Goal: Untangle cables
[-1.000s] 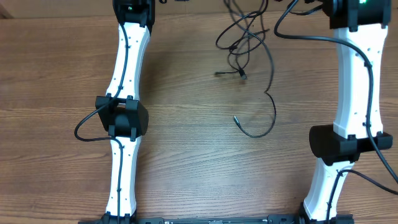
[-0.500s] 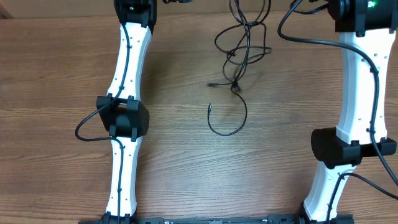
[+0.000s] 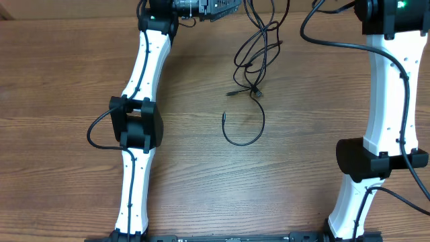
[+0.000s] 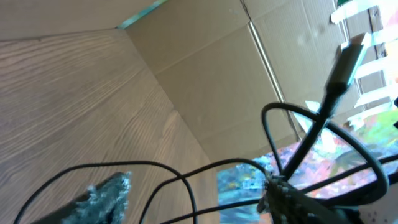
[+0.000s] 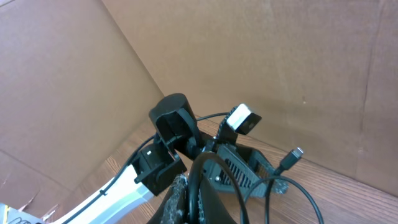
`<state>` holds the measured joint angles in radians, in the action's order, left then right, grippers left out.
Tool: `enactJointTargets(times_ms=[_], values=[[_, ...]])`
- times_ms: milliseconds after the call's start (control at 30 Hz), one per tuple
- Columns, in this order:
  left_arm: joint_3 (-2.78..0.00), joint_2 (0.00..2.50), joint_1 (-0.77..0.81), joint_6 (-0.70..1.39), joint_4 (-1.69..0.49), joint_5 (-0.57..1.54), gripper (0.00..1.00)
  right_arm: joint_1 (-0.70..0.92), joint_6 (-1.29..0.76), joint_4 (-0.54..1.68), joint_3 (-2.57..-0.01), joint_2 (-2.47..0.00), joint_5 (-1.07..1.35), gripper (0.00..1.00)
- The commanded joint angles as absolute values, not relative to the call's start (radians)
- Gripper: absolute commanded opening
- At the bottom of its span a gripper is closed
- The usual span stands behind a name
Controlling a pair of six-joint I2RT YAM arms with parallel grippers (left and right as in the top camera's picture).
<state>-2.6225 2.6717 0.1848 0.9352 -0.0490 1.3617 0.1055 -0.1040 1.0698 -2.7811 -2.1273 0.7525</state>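
Observation:
The thin black cables [image 3: 259,47] hang in a tangle from the far top edge down onto the table, ending in a loose loop [image 3: 245,138] with small plugs [image 3: 255,94] near it. My left gripper [image 3: 228,7] reaches toward them at the top. In the left wrist view it [image 4: 196,186] is open, with cable strands [image 4: 186,180] running loose between its fingers [image 4: 102,196] and a plug [image 4: 348,53] sticking up beyond. My right gripper [image 5: 189,193] is shut on a cable [image 5: 199,168] that loops out of its fingertips; another plug [image 5: 292,157] hangs close by.
Brown cardboard walls [image 5: 280,56] stand behind the wooden table [image 3: 60,87]. The two white arms [image 3: 138,128] [image 3: 386,81] run up the left and right sides, with their own thicker black cables. The left gripper's black body [image 5: 239,165] sits close in front of the right gripper.
The left gripper has opened and its arm has swung right toward the tangle. The loose cable loop on the table shifted left a second ago and has since stayed put.

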Motion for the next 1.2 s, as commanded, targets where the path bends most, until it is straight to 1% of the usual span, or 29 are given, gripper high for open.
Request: enactJointTargets(times_ms=[0, 100, 200, 267, 300, 333, 367, 500, 667, 900, 1000, 1100, 1167], values=[[-2.631, 2.657, 0.232, 0.895, -0.02, 1.342, 0.77, 0.103, -0.117, 1.06, -2.784, -2.092, 0.765, 0.04], [-2.631, 2.657, 0.257, 0.917, 0.021, 1.343, 0.79, 0.103, -0.128, 1.059, -2.784, -2.092, 0.765, 0.04], [-2.631, 2.657, 0.275, 0.938, 0.041, 1.351, 0.74, 0.103, -0.128, 1.06, -2.784, -2.092, 0.765, 0.04], [-2.631, 2.657, 0.282, 0.976, 0.058, 1.356, 0.68, 0.103, -0.128, 1.06, -2.784, -2.092, 0.765, 0.04], [-2.631, 2.657, 0.283, 0.991, 0.072, 1.358, 0.62, 0.103, -0.128, 1.06, -2.784, -2.092, 0.765, 0.04], [-2.631, 2.657, 0.283, 1.003, 0.092, 1.358, 0.28, 0.103, -0.128, 1.06, -2.784, -2.092, 0.765, 0.04], [-2.631, 2.657, 0.283, 1.009, 0.097, 1.356, 0.04, 0.103, -0.128, 1.06, -2.784, -2.092, 0.765, 0.04], [-2.631, 2.657, 0.271, 1.018, 0.103, 1.353, 0.04, 0.103, -0.128, 1.06, -2.784, -2.092, 0.764, 0.04], [-2.631, 2.657, 0.2, 1.018, 0.103, 1.37, 0.04, 0.081, -0.127, 1.06, -2.784, -2.091, 0.752, 0.04], [-2.631, 2.657, 0.041, 1.018, 0.102, 1.465, 0.04, -0.023, -0.13, 1.059, -2.784, -2.089, 0.702, 0.04], [-2.631, 2.657, -0.033, 1.019, 0.101, 1.497, 0.04, -0.096, -0.131, 1.059, -2.784, -2.089, 0.691, 0.04], [-2.631, 2.657, -0.064, 1.018, 0.101, 1.494, 0.04, -0.136, -0.131, 1.057, -2.784, -2.089, 0.686, 0.04], [-2.631, 2.657, -0.08, 1.018, 0.102, 1.493, 0.04, -0.167, -0.131, 1.056, -2.784, -2.089, 0.642, 0.04]])
